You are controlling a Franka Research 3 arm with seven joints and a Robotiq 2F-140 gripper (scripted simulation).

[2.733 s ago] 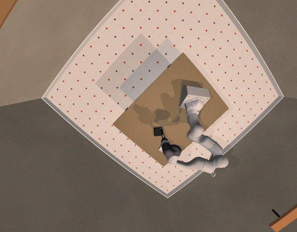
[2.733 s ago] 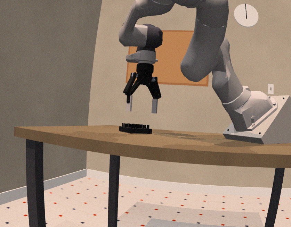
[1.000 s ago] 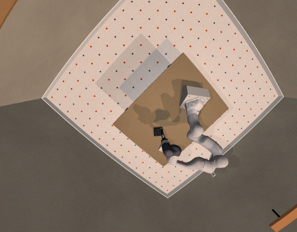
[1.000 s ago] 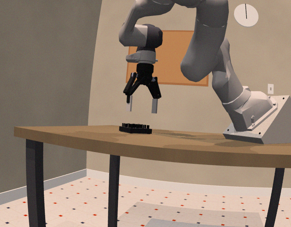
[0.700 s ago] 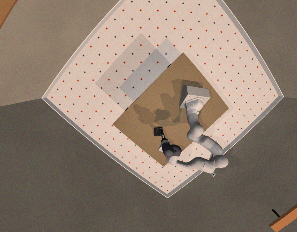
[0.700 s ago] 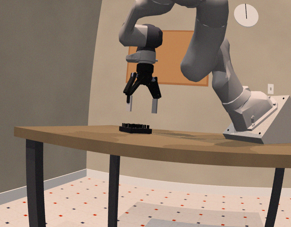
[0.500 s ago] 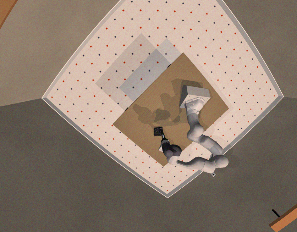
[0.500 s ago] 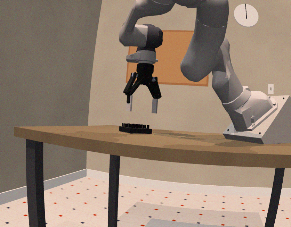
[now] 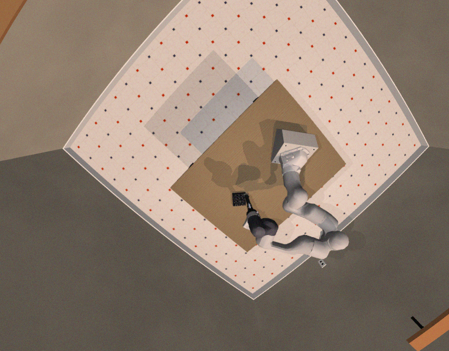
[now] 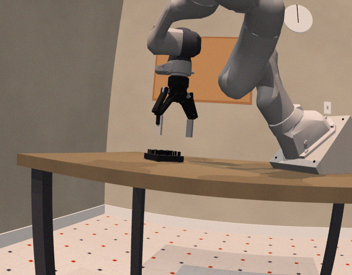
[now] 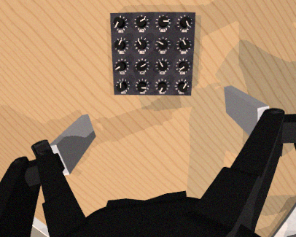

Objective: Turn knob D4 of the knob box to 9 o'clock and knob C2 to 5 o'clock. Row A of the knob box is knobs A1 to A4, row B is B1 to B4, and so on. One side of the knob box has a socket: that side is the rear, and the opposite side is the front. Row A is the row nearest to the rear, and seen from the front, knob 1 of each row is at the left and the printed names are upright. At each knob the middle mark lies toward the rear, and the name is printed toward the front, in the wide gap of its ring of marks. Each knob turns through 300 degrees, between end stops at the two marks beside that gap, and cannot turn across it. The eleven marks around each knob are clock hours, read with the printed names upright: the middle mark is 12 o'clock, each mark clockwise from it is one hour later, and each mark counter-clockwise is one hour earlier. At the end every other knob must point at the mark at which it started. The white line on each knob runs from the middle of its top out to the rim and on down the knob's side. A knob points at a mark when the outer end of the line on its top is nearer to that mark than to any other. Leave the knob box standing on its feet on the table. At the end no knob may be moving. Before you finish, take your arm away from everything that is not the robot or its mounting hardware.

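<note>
The knob box [image 9: 239,198] [image 10: 163,156] [image 11: 152,53] is a small black square with four rows of four black knobs, each with a white line. It stands flat on the wooden table [image 9: 263,105] [image 10: 84,162] [image 11: 58,43]. The printed names are too small to read. My gripper [image 10: 174,133] [image 11: 155,113] [image 9: 248,203] is open and empty. It points straight down and hangs well above the box, a little to one side of it. In the wrist view the whole box lies ahead of the fingertips, and none of it is hidden.
The robot's grey wedge-shaped base [image 9: 298,140] [image 10: 329,152] sits on the table at the far side from the box. The arm arches over the table between the base and the box. The box lies near a table edge.
</note>
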